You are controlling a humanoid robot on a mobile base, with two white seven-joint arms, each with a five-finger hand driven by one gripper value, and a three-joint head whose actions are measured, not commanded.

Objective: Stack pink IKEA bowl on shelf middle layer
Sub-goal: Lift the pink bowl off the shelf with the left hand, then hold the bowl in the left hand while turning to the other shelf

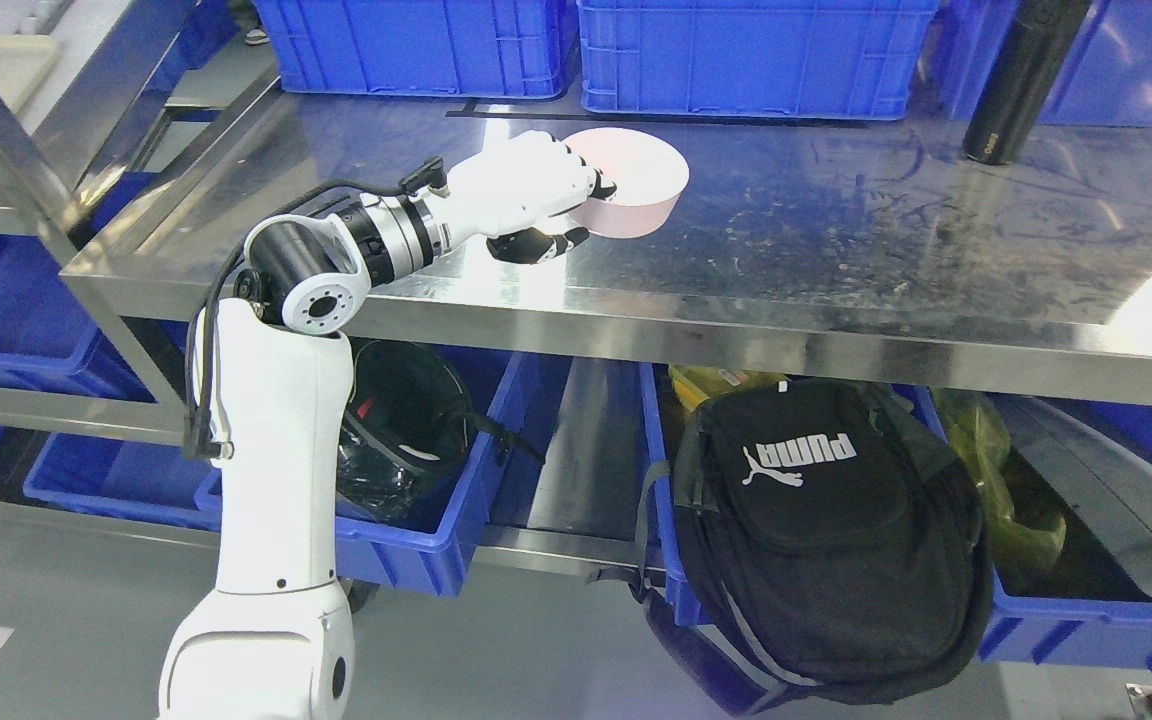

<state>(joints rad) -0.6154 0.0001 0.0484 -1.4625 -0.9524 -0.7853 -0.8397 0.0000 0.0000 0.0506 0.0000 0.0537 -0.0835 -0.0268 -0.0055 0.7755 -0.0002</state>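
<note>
While you watch: the left hand (536, 200) wraps the pink bowl (636, 190), fingers over its rim, thumb beneath.
Bowl: held above the steel shelf (836, 260), near the blue crates (746, 55).
Progress: bowl lifted; you still need the placing and release, and no second bowl shows.

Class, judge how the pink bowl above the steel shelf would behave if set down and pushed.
The pink bowl probably stays rigid: its wall keeps a clean round shape under the left robot hand. It likely slides easily on the polished steel shelf. Its low, wide form makes tipping unlikely.
</note>
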